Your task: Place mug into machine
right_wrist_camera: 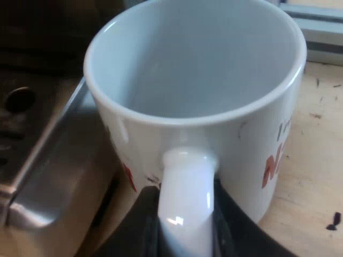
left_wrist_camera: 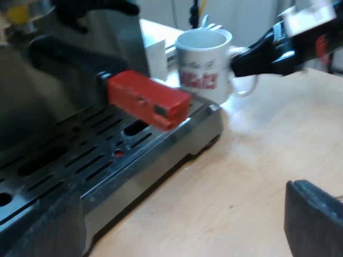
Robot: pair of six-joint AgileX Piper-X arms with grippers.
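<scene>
The white mug (left_wrist_camera: 202, 64) with red lettering stands upright, empty, just off the corner of the espresso machine's slotted metal drip tray (left_wrist_camera: 107, 160). My right gripper (right_wrist_camera: 185, 217) is shut on the mug's handle (right_wrist_camera: 185, 187), its black fingers on either side; the mug (right_wrist_camera: 241, 155) sits close to the tray's rim (right_wrist_camera: 48, 182). From the left wrist view the right gripper (left_wrist_camera: 252, 56) reaches the mug from the side away from the machine. The holder's red handle end (left_wrist_camera: 147, 99) juts out over the tray. My left gripper (left_wrist_camera: 179, 201) hangs open over the tray's edge and the table, holding nothing.
A light wooden table (left_wrist_camera: 262, 155) spreads out beside the machine. A metal rail (right_wrist_camera: 316, 32) runs behind the mug. A white card (left_wrist_camera: 157, 58) stands between the mug and the machine's body (left_wrist_camera: 64, 69).
</scene>
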